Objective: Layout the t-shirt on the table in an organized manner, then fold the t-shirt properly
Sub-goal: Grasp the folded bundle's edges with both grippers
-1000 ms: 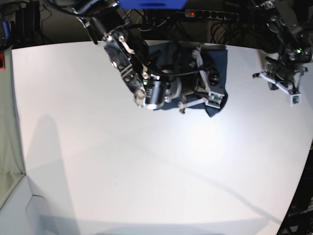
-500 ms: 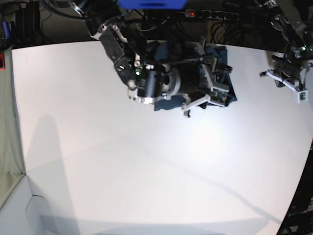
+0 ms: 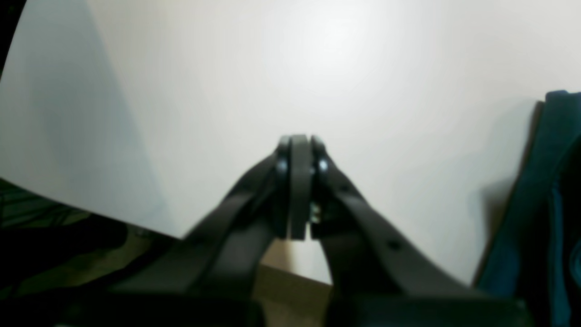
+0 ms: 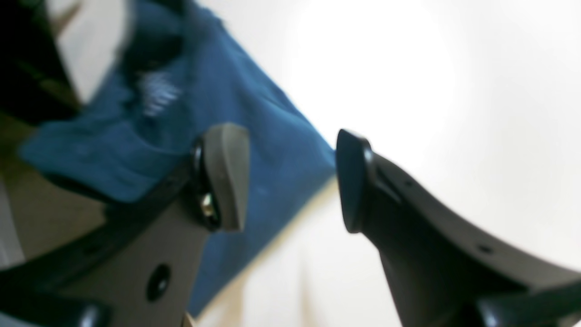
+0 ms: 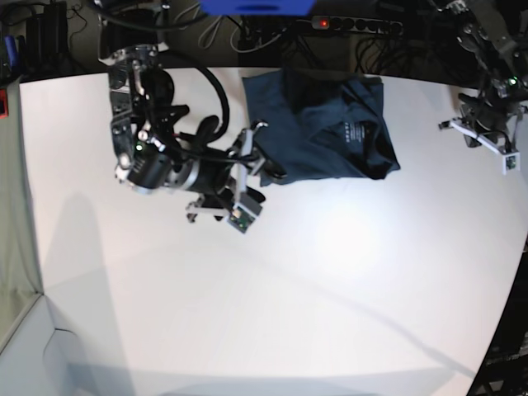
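Observation:
The dark navy t-shirt (image 5: 330,128) lies as a folded, slightly rumpled block at the back of the white table (image 5: 289,289), its pale collar label facing up. My right gripper (image 5: 262,169) hovers just off the shirt's front left corner with its jaws open. In the right wrist view the fingers of that gripper (image 4: 290,181) hold nothing, and the blue cloth (image 4: 254,113) lies behind them. My left gripper (image 5: 445,126) hangs to the shirt's right, apart from it. In the left wrist view this gripper (image 3: 297,145) is shut and empty over bare table (image 3: 317,68), with the shirt's edge (image 3: 544,181) at the far right.
A power strip (image 5: 355,25) and loose cables run behind the table's far edge. The tabletop curves away at the right (image 5: 507,313), and a lower grey surface (image 5: 16,330) borders it on the left.
My right arm has pulled off the shirt and swung left, opening its jaws and leaving the cloth on the table. The left arm has barely moved.

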